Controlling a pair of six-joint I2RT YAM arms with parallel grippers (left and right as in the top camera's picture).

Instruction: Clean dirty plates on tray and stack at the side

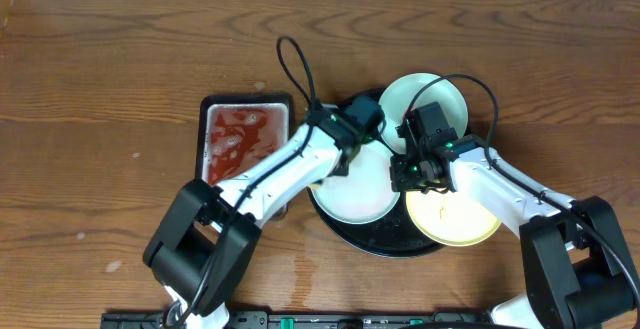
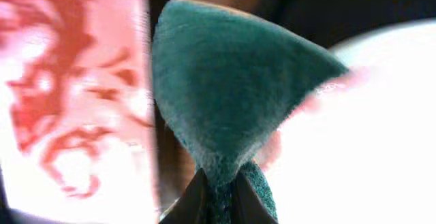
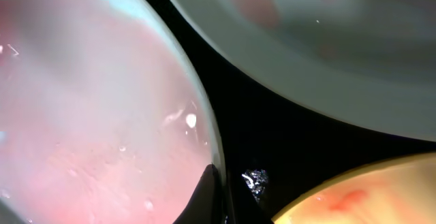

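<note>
Three plates are sitting on the round black tray (image 1: pixel 385 241): a pale plate (image 1: pixel 350 194) with a pinkish film at the left, a second pale plate (image 1: pixel 430 99) overhanging the far rim, and a yellow plate (image 1: pixel 455 219) with red smears at the right. The rectangular tray (image 1: pixel 248 100) beside it is holding reddish water. The left gripper (image 2: pixel 218 200) is pinching a green sponge (image 2: pixel 225 94) tightly. The right gripper (image 3: pixel 216 197) is resting with its fingers pressed together at the first plate's rim; I cannot tell whether it is gripping it.

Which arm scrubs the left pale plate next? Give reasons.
Neither; the left arm takes the sponge to the rectangular tray next. The left gripper is shut on the green sponge beside the plate; the right gripper is shut at its rim, without a sponge.
</note>
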